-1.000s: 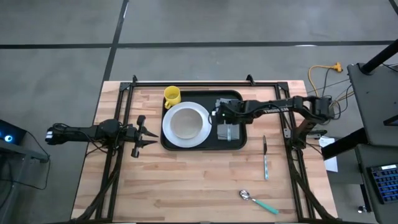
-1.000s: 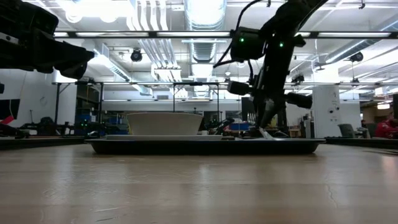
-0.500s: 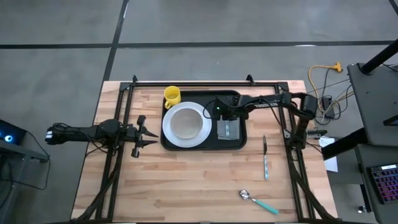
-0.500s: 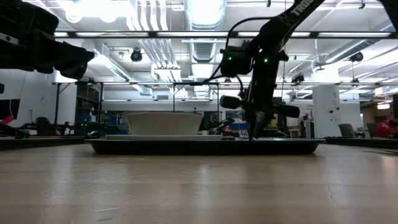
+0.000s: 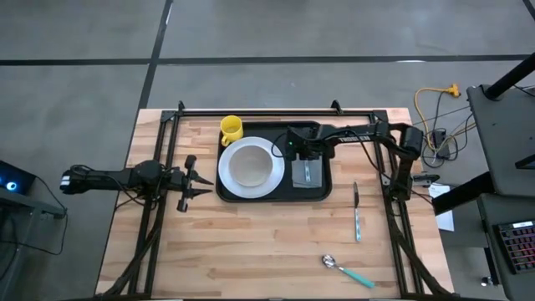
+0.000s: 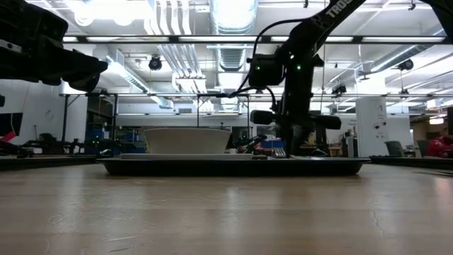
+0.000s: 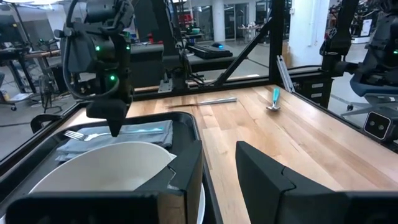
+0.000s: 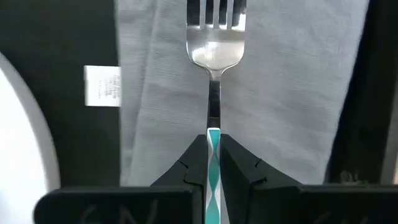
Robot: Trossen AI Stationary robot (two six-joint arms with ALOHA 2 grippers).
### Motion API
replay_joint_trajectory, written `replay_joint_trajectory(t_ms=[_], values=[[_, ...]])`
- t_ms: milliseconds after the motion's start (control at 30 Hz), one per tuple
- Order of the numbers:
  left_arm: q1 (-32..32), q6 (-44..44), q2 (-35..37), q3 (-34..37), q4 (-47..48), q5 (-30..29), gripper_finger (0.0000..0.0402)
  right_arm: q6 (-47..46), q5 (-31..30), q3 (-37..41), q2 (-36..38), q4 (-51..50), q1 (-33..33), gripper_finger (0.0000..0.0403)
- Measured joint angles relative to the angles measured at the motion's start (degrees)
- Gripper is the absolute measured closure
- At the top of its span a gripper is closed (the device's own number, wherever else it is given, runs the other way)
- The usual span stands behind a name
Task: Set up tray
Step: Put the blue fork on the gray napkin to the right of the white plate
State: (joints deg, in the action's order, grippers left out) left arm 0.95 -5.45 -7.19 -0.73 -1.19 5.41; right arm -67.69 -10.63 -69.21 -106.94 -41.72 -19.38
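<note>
Over the black tray [image 5: 313, 191] at the surface's far centre, right end effector [image 8: 212, 163] clamped on a teal-handled fork [image 8: 214, 56] above the grey napkin [image 8: 280, 93], best lowered flat before release; left end effector [image 5: 191, 177] idle, parted.

One black rectangular tray [image 5: 251, 193], one round white bowl [image 5: 249, 165], one yellow mug [image 5: 231, 129], one grey cloth napkin [image 5: 307, 173], one teal-handled fork [image 8: 212, 93], one knife [image 5: 356, 212], one spoon [image 5: 348, 271].

Your high view looks straight down on the large flat black rectangular tray [image 5: 274, 163]. Your low view faces it level from the tabletop. The left wrist view looks across it from beside; the right wrist view hangs close over its grey cloth napkin [image 8: 249, 93].
</note>
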Motion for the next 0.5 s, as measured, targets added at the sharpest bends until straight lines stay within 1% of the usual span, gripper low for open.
replay_joint_trajectory(t_ms=[333,500], values=[[0.0,0.0,0.0,0.0,0.0,0.0,0.0318,-2.6,0.2,1.2,0.0,-0.2,0.0,0.0385],[0.0,0.0,0.0,0.0,0.1,0.0,0.0318,-2.3,0.1,1.9,0.0,-0.1,0.0,0.0372]])
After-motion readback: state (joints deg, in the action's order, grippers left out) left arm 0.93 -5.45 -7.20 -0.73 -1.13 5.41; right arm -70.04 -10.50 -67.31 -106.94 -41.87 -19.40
